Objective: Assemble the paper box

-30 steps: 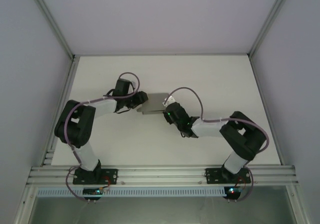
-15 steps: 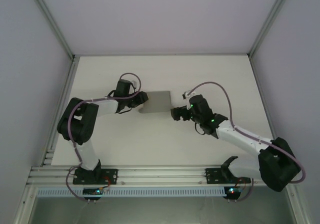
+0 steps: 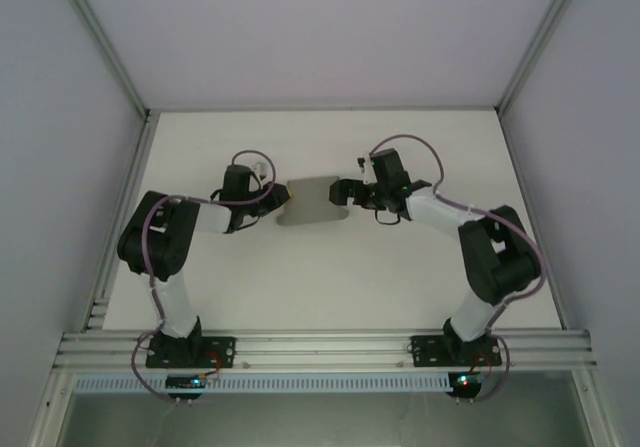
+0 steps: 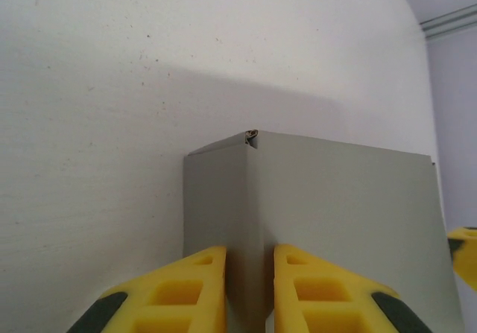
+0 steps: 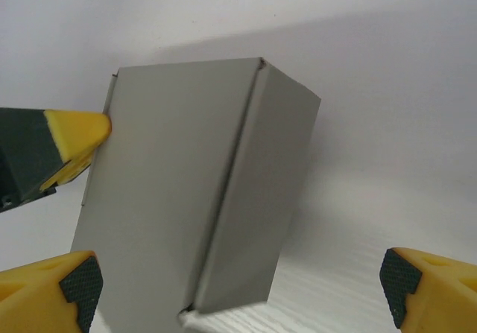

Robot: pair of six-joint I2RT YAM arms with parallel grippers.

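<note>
Mid-table, paper box (image 3: 312,203) looks light, crushable — left gripper (image 4: 250,257) pinches a corner fold, right gripper (image 5: 240,275) wide open — grip near folds.

Even diffuse light, no glare; overhead view a bit dim and soft. Wrist views sharp. Box (image 5: 186,199) throws a soft shadow on the table (image 5: 387,87).

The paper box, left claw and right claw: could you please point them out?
paper box (image 3: 315,200), top external view, middle of its grey top.
left claw (image 4: 250,252), left wrist view, midway between fingertips.
right claw (image 5: 238,282), right wrist view, midway between fingertips.
</note>
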